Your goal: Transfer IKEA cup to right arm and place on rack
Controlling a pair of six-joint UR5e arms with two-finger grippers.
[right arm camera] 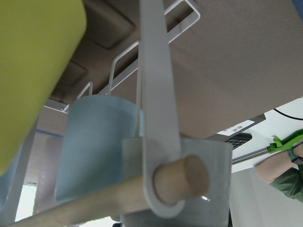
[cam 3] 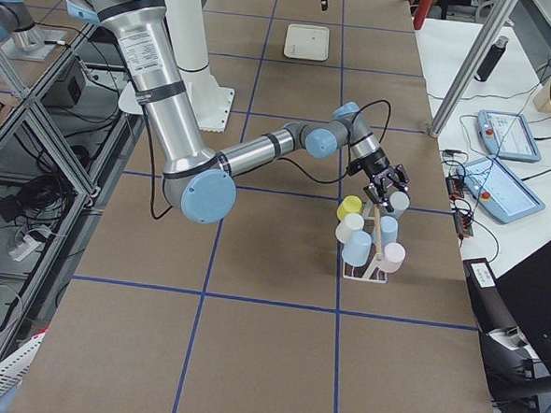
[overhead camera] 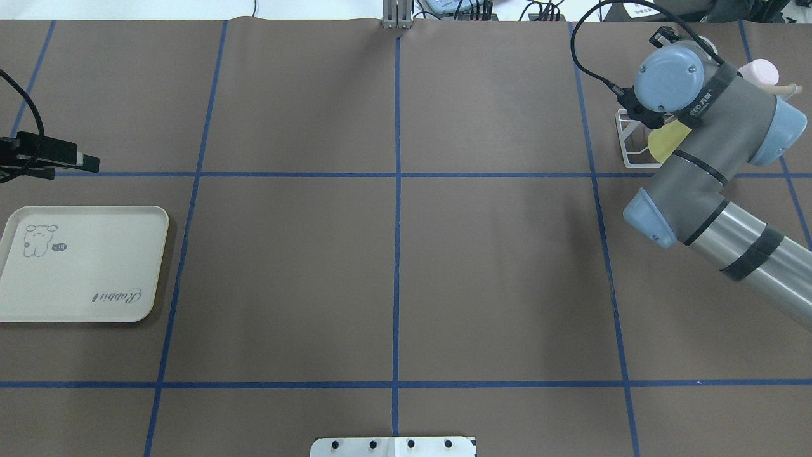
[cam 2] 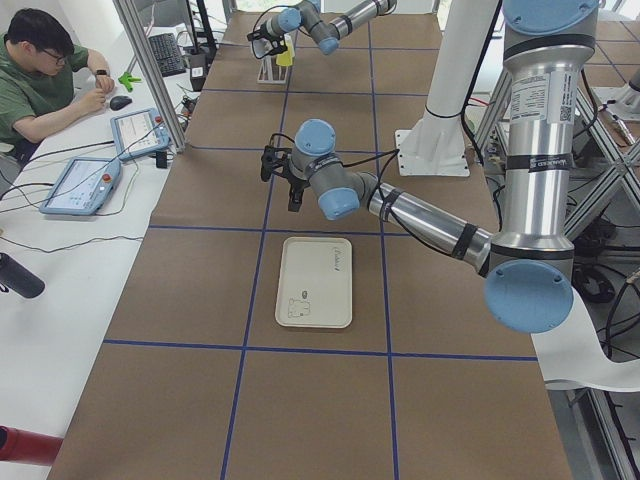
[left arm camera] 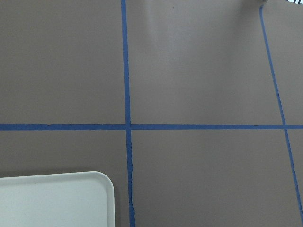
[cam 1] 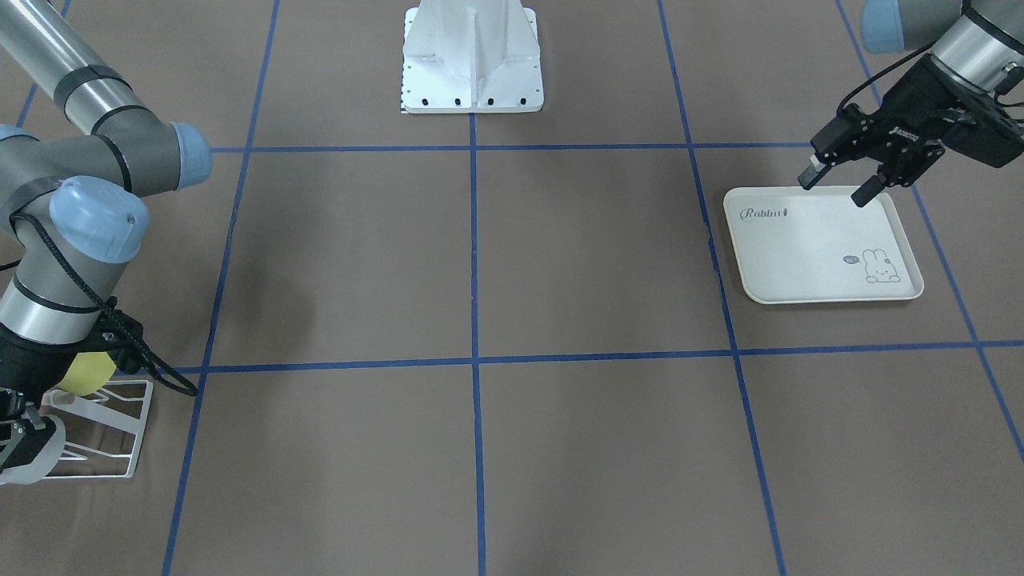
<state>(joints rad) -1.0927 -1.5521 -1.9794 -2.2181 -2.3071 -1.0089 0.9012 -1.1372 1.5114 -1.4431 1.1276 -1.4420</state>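
The white wire rack (cam 1: 120, 432) (overhead camera: 628, 143) (cam 3: 365, 273) stands at the table's right end with several cups on its prongs. My right gripper (cam 1: 14, 436) (cam 3: 390, 181) hovers over the rack's top, fingers spread open. Just below the gripper is the pale grey IKEA cup (cam 1: 36, 462) (cam 3: 398, 204), resting on the rack. The right wrist view shows the wooden dowel (right arm camera: 180, 179), pale blue cups and a yellow cup (right arm camera: 33, 71) close up. My left gripper (cam 1: 836, 188) (overhead camera: 89, 164) (cam 2: 281, 190) is open and holds nothing, above the tray's far edge.
A cream rabbit-print tray (cam 1: 800, 248) (overhead camera: 82, 266) (left arm camera: 57, 198) lies bare at the table's left end. On the rack are a yellow cup (cam 1: 86, 372) (cam 3: 350, 207) and a pink cup (overhead camera: 761, 71) (cam 3: 392, 257). A person (cam 2: 40, 70) sits at a side desk.
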